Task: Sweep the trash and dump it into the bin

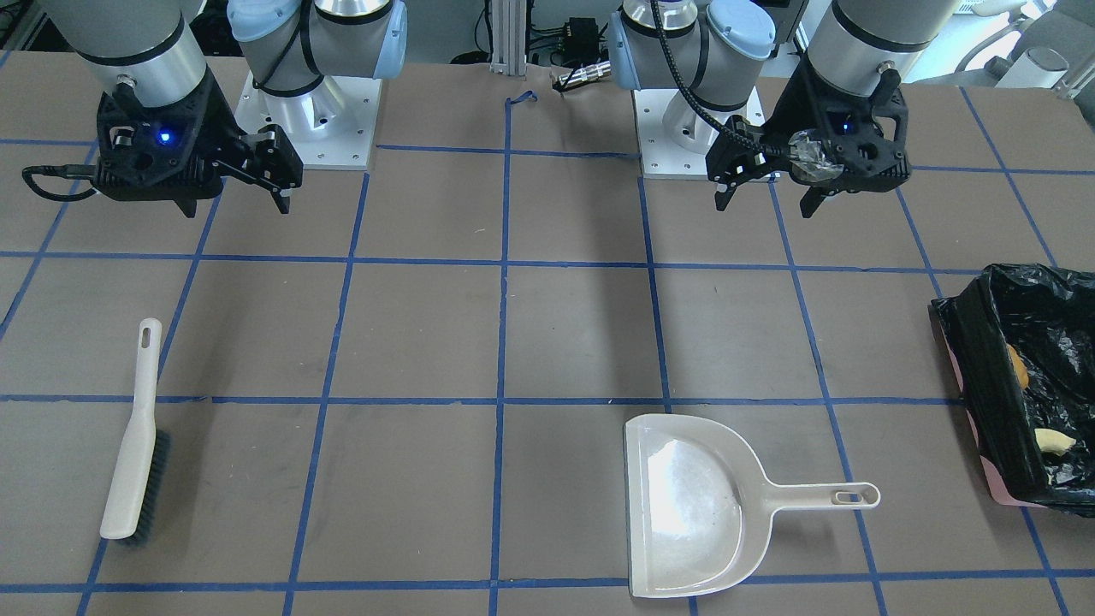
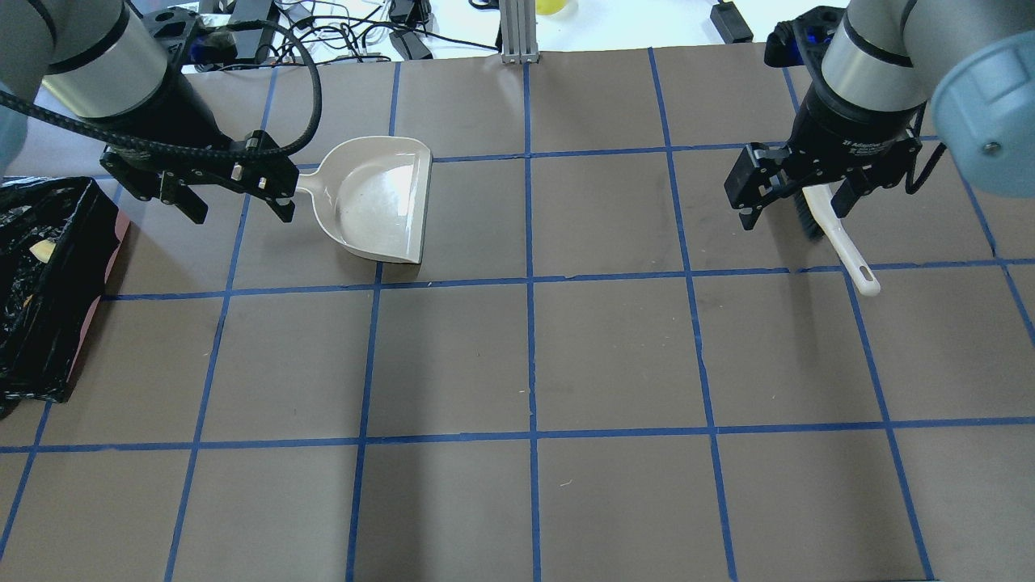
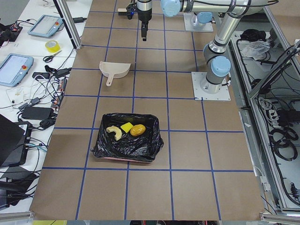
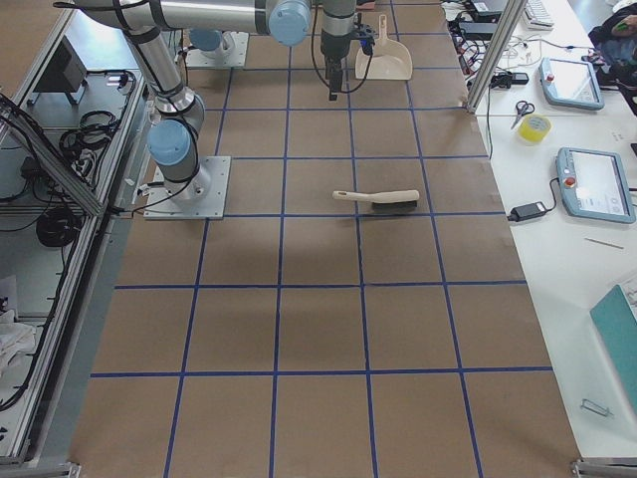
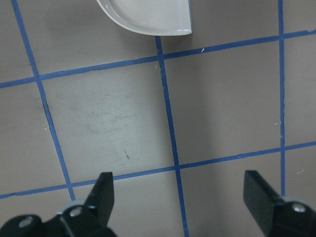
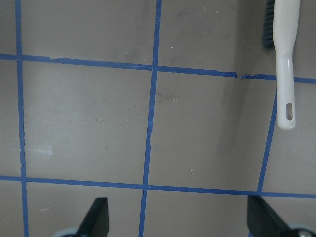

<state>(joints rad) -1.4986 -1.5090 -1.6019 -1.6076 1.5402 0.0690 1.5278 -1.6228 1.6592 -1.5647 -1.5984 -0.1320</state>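
Observation:
The bin (image 3: 105, 149), pink with a black bag lining, holds the trash: a yellow-brown lump (image 3: 137, 130), a sponge piece (image 3: 126, 126) and a pale peel scrap (image 3: 114, 132). The bin also shows in the front view (image 1: 967, 359) and the overhead view (image 2: 73, 267). My left gripper (image 2: 238, 210) is open and empty above bare table on my side of the beige dustpan; the dustpan (image 2: 376, 206) lies empty. My right gripper (image 2: 796, 214) is open and empty above bare table on my side of the white brush (image 2: 837, 242), which lies on the table.
The table is brown paper with a blue tape grid. The dustpan (image 1: 693, 505) and brush (image 1: 137, 436) lie near the operators' side. The arm bases (image 1: 308, 120) stand at the robot's edge. Tablets and cables lie on a side bench (image 3: 28, 61).

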